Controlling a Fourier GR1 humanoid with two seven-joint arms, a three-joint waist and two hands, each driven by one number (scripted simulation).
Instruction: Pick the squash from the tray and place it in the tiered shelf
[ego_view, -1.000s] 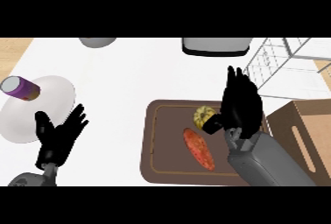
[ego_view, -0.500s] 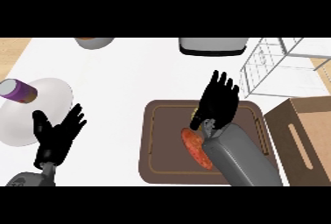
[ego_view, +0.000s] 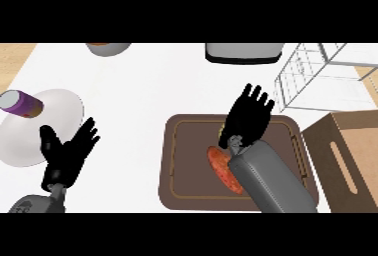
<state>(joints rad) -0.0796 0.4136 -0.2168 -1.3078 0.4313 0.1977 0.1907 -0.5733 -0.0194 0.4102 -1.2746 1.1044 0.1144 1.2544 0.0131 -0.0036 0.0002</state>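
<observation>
A dark brown tray (ego_view: 177, 150) lies on the white counter right of centre. On it is an elongated orange-red vegetable (ego_view: 218, 165), partly covered by my right forearm. My right hand (ego_view: 247, 120) hovers over the tray's far half with its fingers straight and spread, open and holding nothing. It hides whatever lies beneath it. The white wire tiered shelf (ego_view: 317, 75) stands at the back right, beyond the tray. My left hand (ego_view: 68, 155) rests open at the lower left, fingers up.
A brown box (ego_view: 347, 150) with a slot handle stands right of the tray. At the left, a white plate (ego_view: 55, 125) carries a purple can (ego_view: 21, 103). A bowl (ego_view: 108, 48) and a grey appliance (ego_view: 244, 51) sit along the back edge.
My right hand has moved left over the tray and now covers the yellow-green vegetable that showed a second ago. The left hand has not moved.
</observation>
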